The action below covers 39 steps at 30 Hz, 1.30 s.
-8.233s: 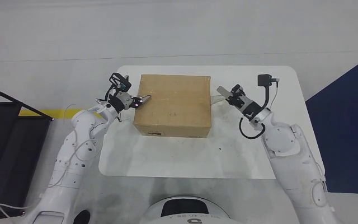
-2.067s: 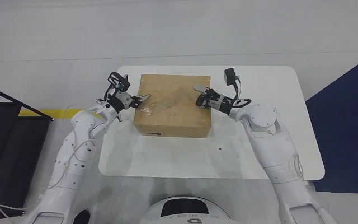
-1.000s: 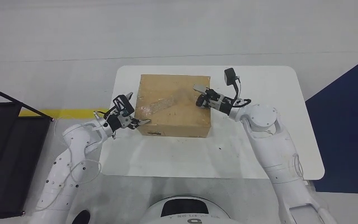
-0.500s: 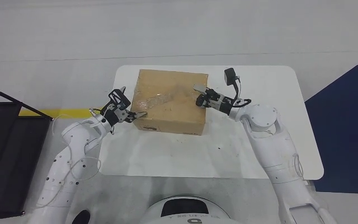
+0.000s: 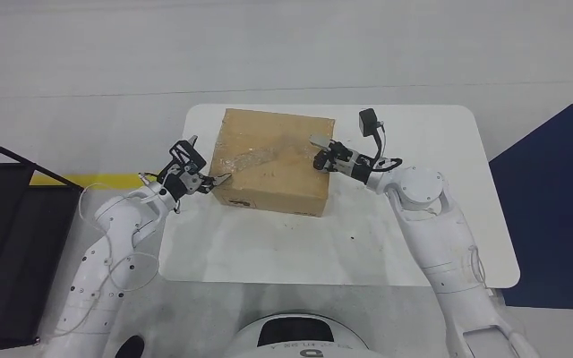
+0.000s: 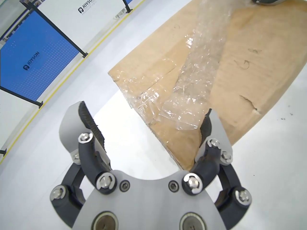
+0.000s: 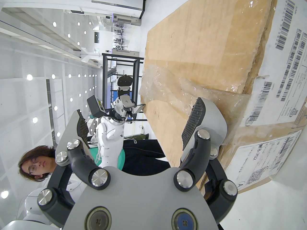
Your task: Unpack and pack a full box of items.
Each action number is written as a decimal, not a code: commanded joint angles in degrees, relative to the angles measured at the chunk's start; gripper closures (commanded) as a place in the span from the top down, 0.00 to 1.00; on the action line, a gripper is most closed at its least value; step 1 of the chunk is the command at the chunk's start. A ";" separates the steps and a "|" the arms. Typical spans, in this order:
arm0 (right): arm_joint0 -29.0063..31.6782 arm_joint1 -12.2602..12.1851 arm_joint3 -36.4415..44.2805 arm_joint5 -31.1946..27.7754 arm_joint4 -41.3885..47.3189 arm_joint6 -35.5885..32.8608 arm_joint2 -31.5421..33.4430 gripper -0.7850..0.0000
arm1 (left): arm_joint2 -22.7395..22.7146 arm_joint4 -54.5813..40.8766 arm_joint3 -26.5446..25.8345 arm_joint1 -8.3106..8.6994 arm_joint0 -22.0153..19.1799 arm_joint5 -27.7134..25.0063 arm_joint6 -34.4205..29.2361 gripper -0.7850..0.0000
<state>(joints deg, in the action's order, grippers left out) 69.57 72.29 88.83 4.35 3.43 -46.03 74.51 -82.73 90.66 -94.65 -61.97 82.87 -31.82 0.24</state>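
Box (image 5: 273, 166) now askew, left tool (image 5: 218, 179) at its left edge.

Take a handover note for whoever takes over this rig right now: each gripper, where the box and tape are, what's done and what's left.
Left gripper: open, at the box's near left corner, one finger beside the loose tape end, nothing clamped.
Right gripper: open, at the box's right top edge, one finger over the tape's other end.
Box: on the white table, sitting slightly askew, flaps shut.
Tape: clear strip, partly peeled, lying crumpled across the box top.
Done: seal loosened.
Left: pull the tape off, open the flaps, unpack, then repack.
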 commanded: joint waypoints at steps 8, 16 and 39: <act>0.00 0.00 0.00 0.00 0.00 0.00 0.00 1.00 | 0.20 0.29 1.72 -0.01 -1.17 2.10 -0.82 1.00; 0.00 0.00 0.00 0.00 0.00 0.00 0.00 1.00 | -0.50 0.25 2.70 -0.01 -1.70 4.98 -2.42 1.00; 0.24 -0.29 0.73 0.43 -0.91 1.05 -1.83 1.00 | -2.52 -15.53 8.79 -1.54 -4.68 17.22 -4.24 1.00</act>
<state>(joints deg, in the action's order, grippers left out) 69.96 72.00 89.61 4.66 2.52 -45.07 72.85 -84.88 76.30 -86.33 -63.47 78.18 -14.79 -4.27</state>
